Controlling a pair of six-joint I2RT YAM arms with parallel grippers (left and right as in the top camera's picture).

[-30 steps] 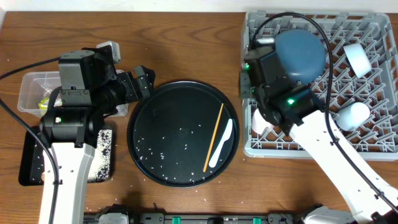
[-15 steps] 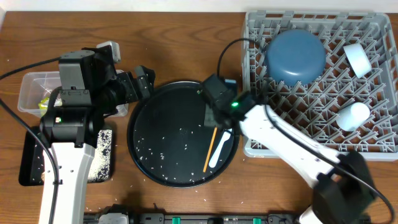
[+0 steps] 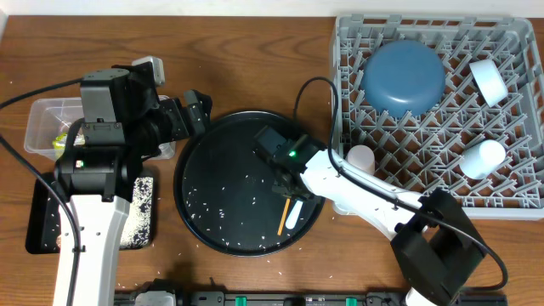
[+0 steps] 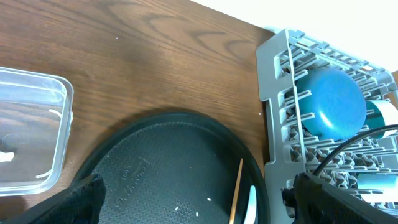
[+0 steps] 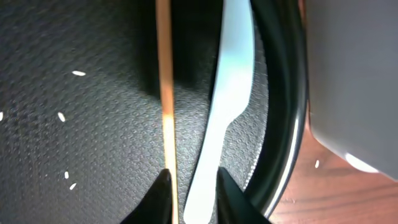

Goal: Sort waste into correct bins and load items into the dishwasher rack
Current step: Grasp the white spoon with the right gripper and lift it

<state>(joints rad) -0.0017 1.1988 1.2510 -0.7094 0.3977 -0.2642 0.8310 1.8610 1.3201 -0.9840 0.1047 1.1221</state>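
Observation:
A thin wooden chopstick (image 5: pixel 164 93) and a pale knife (image 5: pixel 229 81) lie side by side on the right of the round black tray (image 3: pixel 183 183). My right gripper (image 5: pixel 194 190) is low over them and narrowly open. One fingertip (image 5: pixel 160 186) stands just left of the chopstick and the other just right of the knife's handle. In the overhead view the right gripper (image 3: pixel 287 189) covers their middle. The grey dishwasher rack (image 3: pixel 510 206) holds an upturned blue bowl (image 3: pixel 404 72) and two pale cups (image 3: pixel 489 78) (image 3: pixel 480 157), with a pink cup (image 3: pixel 360 157) at its left edge. My left gripper (image 3: pixel 191 115) hangs wide open, holding nothing.
Rice grains (image 3: pixel 212 200) are scattered over the round tray. The clear tub (image 3: pixel 42 115) with a yellow-green wrapper (image 3: pixel 61 138) sits at the far left. The flat black tray (image 3: pixel 38 225) lies in front of it, partly under the left arm. The right arm's cable arcs beside the rack.
My right arm has swung from over the rack's left side down onto the round tray, ending over the chopstick and knife. The pink cup now shows at the rack's edge. The left arm has not moved.

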